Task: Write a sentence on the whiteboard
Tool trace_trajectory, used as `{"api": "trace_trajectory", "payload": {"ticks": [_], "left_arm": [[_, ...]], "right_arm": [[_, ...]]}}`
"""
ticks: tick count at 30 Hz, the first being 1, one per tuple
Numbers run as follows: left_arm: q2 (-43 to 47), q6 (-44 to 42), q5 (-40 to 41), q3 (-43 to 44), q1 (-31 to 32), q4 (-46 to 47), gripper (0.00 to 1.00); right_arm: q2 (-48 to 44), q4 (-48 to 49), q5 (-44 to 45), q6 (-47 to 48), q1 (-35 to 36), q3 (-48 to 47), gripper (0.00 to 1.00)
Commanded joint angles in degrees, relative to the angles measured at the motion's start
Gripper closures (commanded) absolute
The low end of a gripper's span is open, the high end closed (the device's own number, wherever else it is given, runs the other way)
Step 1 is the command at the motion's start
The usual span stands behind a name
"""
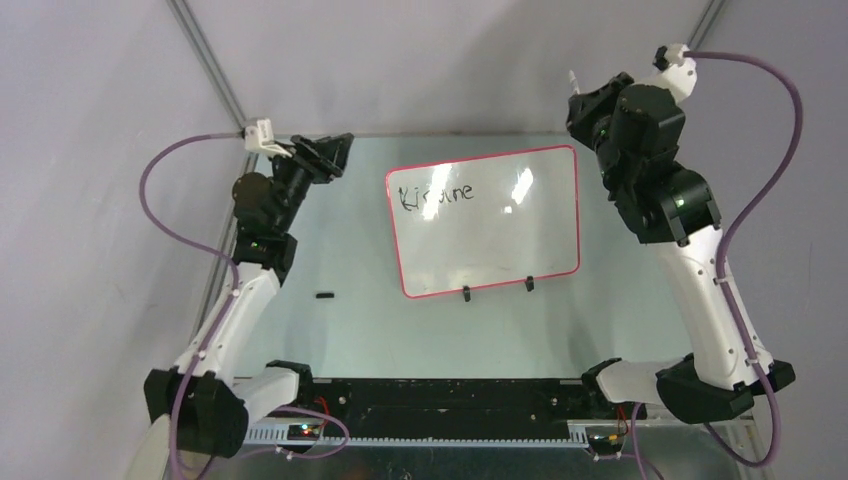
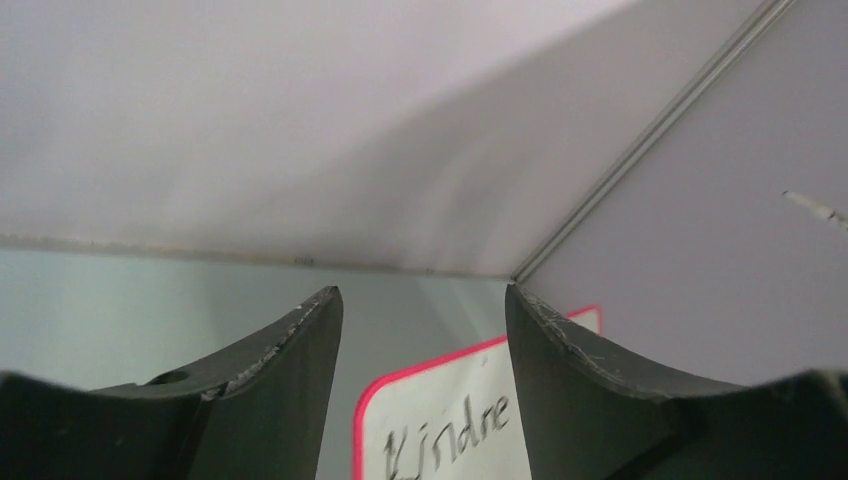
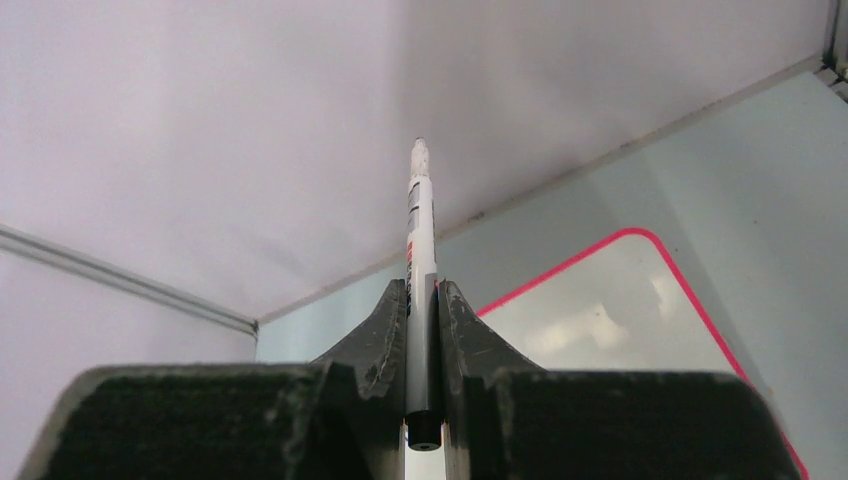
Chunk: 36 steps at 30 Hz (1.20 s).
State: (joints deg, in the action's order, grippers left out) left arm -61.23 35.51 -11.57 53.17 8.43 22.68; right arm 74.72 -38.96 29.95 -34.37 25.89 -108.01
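The board (image 1: 490, 245) sat on the counter (image 1: 350, 260), toward its far edge and between the two arms. Only the start of the sentence (image 1: 437, 195) was on it: one line of uneven black letters near the top left corner, reading roughly "Kindne", with the rest of the surface bare. By that showing the task was in its early part, with the first word unfinished and every later word left to write. The right end effector (image 3: 422, 290) was clamped on a marker (image 3: 420, 230) and was raised beside the board's far right corner, the tip off the surface, so no stroke was being made. The left end effector (image 2: 420, 300) had its jaws apart with nothing between them, near the far left of the counter and apart from the board. Only the top view showed the whole board, its two black clip feet at the near rim, and a small black piece (image 1: 323, 296) on the counter to the left, perhaps a cap, too small to tell. The left wrist view gave the closest look at the letters. The right wrist view alone showed the grip on the white barrel, and of the board only a bare glossy corner.
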Motion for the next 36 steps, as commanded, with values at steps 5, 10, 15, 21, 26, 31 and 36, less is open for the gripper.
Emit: {"api": "trace_trajectory", "payload": {"ticks": [5, 10, 15, 21, 26, 31, 36], "left_arm": [[-10.9, -2.7, -16.3, -8.8, -3.7, 13.8, 0.30], [-17.5, 1.1, -22.3, -12.2, -4.4, 31.1, 0.29], [-28.0, 10.1, -26.9, -13.3, -4.7, 51.4, 0.29], [-34.6, 19.4, -28.9, -11.6, -5.1, 61.7, 0.34], [-37.9, 21.1, -30.2, -10.1, -5.0, 63.6, 0.36], [-40.5, 21.9, -31.3, -9.6, -4.6, 64.8, 0.37], [-40.6, 20.4, -31.7, -9.9, -3.6, 64.7, 0.37]], "right_arm": [[-7.8, 15.2, -11.6, 6.7, 1.4, 22.8, 1.00], [-4.7, 17.9, -23.0, 14.3, 1.3, 26.0, 1.00], [-0.7, 18.7, -34.1, 18.2, 1.3, 25.7, 1.00], [2.0, 20.7, -35.9, 20.0, 2.8, 25.8, 1.00], [3.2, 21.6, -36.8, 20.8, 2.9, 25.8, 1.00], [4.4, 21.5, -36.9, 21.6, 3.0, 25.8, 1.00], [5.2, 21.9, -34.2, 22.3, 3.0, 27.0, 1.00]]}}
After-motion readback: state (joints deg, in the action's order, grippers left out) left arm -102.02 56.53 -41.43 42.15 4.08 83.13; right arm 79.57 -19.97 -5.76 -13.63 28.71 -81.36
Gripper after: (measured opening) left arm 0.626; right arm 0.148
